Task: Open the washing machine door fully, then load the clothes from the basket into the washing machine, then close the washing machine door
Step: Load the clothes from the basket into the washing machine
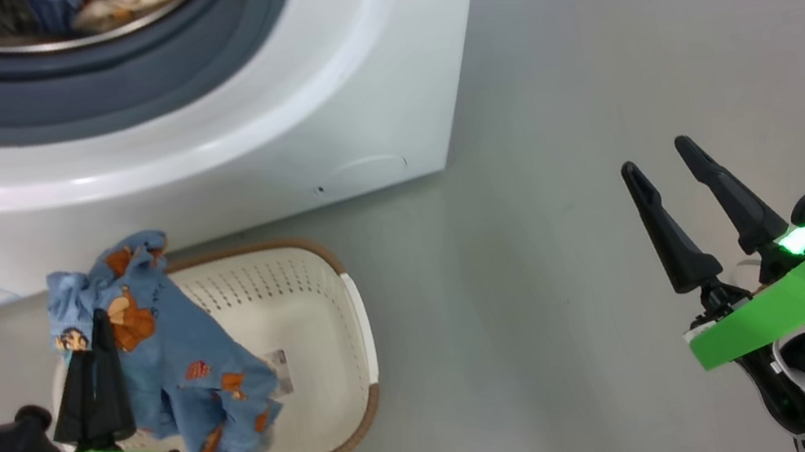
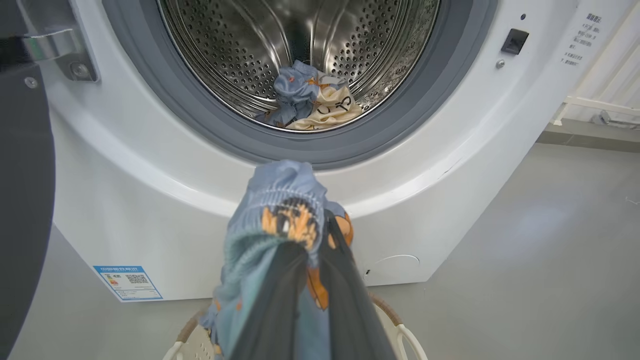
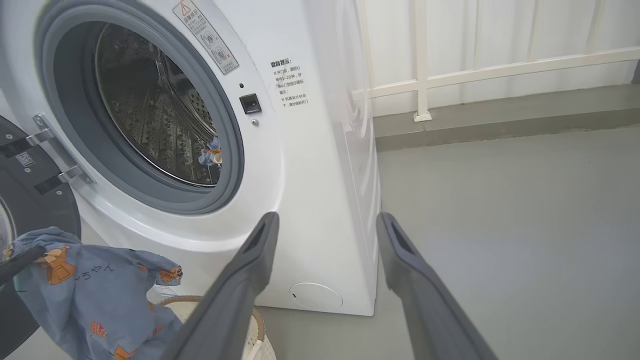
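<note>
My left gripper (image 1: 101, 319) is shut on a light blue printed garment (image 1: 169, 358) that hangs above the cream basket (image 1: 335, 337). The basket sits on the floor before the white washing machine (image 1: 253, 128). The same garment (image 2: 272, 225) drapes over my closed fingers, below the drum opening, in the left wrist view. More clothes (image 2: 312, 97) lie inside the steel drum. The washing machine door (image 3: 30, 185) stands swung open at the left. My right gripper (image 1: 659, 156) is open and empty, off to the right of the machine over bare floor. From the right wrist the hanging garment (image 3: 90, 295) shows low at the left.
Grey floor (image 1: 626, 37) stretches to the right of the machine. A white railing (image 3: 500, 65) and a low ledge run along the wall behind. A blue energy sticker (image 2: 127, 282) marks the machine's lower front, and a round flap (image 3: 316, 296) sits near its right corner.
</note>
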`<state>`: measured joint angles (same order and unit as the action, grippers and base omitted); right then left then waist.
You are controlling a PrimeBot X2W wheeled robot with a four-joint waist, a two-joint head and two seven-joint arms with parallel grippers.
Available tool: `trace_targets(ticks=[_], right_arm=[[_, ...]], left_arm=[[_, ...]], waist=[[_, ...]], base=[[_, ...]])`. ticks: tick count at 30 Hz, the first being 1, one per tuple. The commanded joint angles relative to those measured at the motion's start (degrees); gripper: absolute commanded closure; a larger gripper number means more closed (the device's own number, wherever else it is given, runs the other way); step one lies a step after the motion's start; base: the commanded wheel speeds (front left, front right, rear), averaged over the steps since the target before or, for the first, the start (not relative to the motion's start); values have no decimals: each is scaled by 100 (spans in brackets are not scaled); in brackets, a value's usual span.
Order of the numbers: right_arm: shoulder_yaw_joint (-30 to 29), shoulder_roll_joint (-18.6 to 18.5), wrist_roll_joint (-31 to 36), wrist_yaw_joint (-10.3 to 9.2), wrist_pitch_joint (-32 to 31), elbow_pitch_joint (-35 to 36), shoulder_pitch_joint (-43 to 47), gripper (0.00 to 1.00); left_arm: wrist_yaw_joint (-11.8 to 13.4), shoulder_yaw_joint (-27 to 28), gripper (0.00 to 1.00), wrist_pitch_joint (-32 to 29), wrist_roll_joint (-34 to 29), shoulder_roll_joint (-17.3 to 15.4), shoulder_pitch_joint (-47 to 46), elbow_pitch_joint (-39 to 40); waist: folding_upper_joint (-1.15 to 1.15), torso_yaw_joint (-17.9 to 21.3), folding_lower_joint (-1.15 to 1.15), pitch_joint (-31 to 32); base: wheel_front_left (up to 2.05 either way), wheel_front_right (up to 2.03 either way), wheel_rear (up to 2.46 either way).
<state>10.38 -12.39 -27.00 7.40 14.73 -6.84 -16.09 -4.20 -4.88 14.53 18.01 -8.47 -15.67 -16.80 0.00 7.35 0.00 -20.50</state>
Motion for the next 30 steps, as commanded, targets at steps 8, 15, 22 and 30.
trace_targets(ticks=[8, 15, 22, 30], right_arm=[[0, -136, -79, 9, 27, 126, 271, 0], [-102, -176, -96, 9, 27, 111, 402, 0], [-150, -196, -117, 9, 27, 104, 532, 0], [-395, -258, -120, 9, 27, 172, 622, 0]], left_arm=[[96, 146, 100, 39, 9, -65, 371, 684], [164, 137, 100, -16, 116, 7, 553, 921], [242, 149, 100, -142, 226, 39, 742, 1287], [274, 162, 100, -315, 380, 43, 829, 1654]], waist=[[0, -219, 0, 599], [0, -323, 0, 918], [0, -333, 0, 1171], [0, -376, 0, 1218]], base=[[0, 0, 0], [0, 0, 0], [0, 0, 0], [0, 0, 0]])
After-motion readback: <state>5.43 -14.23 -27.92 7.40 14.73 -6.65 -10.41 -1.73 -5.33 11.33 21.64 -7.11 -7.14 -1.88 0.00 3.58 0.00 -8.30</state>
